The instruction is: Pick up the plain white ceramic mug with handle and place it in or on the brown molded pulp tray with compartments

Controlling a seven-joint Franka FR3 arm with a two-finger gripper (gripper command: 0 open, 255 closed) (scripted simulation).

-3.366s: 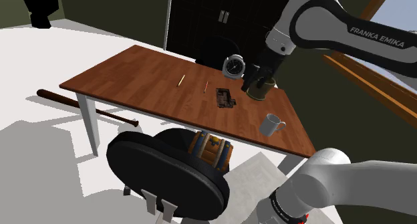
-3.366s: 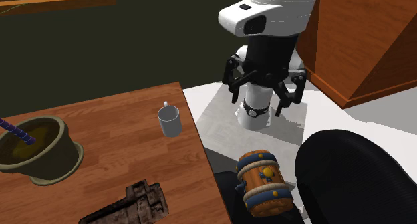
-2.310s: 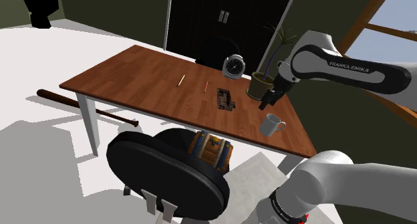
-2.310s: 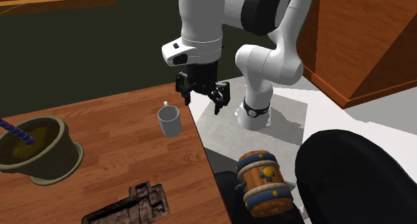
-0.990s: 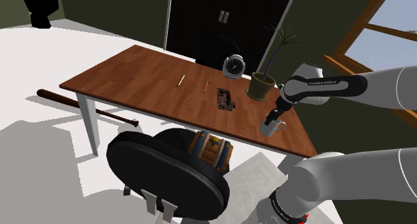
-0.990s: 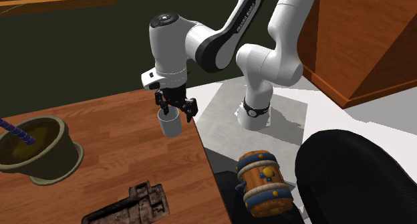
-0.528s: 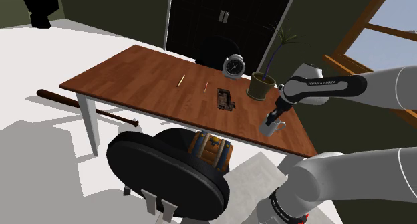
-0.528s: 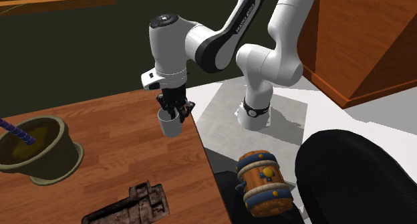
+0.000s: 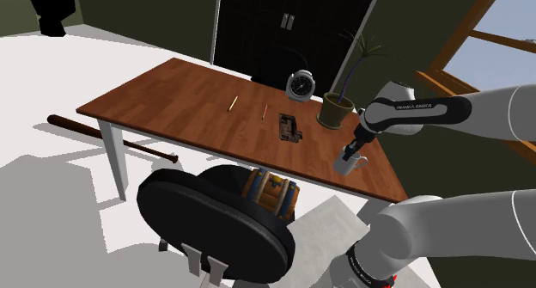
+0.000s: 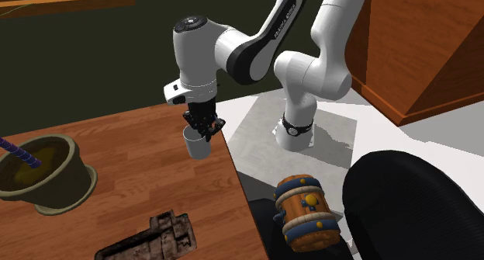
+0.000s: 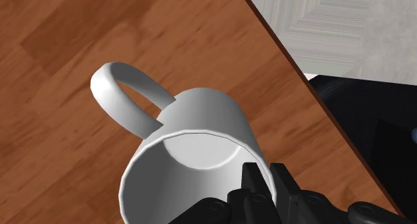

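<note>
One white mug [image 9: 348, 163] stands near the edge of the table [image 9: 172, 97], right of centre in the shoulder view. The gripper [image 10: 203, 127] holds its fingers narrow, pinching the mug's rim. The brown tray [image 9: 289, 126] lies well apart, near the frame's centre.
</note>
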